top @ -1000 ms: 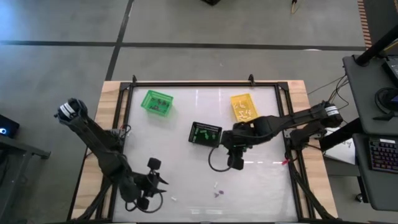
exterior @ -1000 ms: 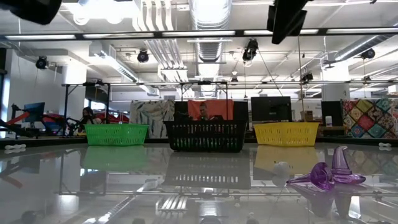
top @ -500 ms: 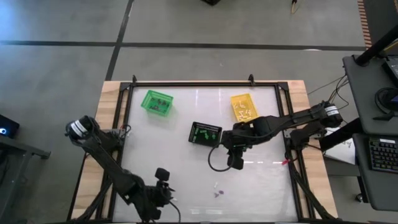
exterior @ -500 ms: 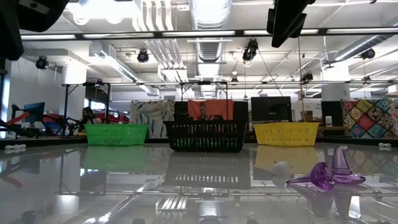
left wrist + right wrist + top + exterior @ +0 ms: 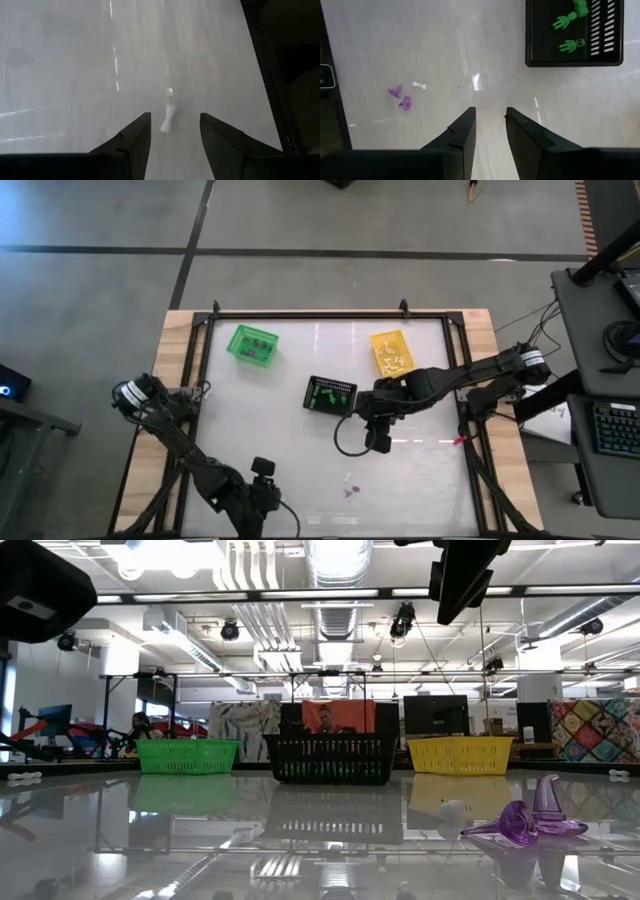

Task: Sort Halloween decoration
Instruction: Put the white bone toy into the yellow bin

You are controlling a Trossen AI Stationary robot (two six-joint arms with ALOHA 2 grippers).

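Bench [image 5: 300, 440], white glossy top in a dark frame, 2 dark arms at work over it. Left claw [image 5: 262, 492]: low at the near edge of the bench, left of centre; in its own wrist view the 2 fingers [image 5: 131, 142] stand apart, released, holding nothing, with 1 small white bone-shaped trinket [image 5: 168, 119] lying on the bench just ahead of the gap between them. Right claw [image 5: 378, 442]: over the middle of the bench, just near-side of the black basket [image 5: 330, 394]; fingers [image 5: 460, 135] parted, released, nothing between them. Baskets, 3: green basket [image 5: 251, 344] at the far left, yellow basket [image 5: 391, 352] at the far right, the black one between them and nearer the centre; in the low view they stand in a row, green, black, yellow. Halloween decoration, loose items: 2 purple trinkets [image 5: 400, 97] lying close together with 1 small white piece [image 5: 419, 85] just beside them, on the open bench near its front edge, right of the left claw and well apart from the baskets; in the low view the purple pair [image 5: 525, 820] shows at the right. Halloween decoration, sorted items: several green pieces, skeleton-like figures [image 5: 565, 34] among them, inside the black basket; pale pieces in the yellow basket and dark pieces in the green one, too small to tell.
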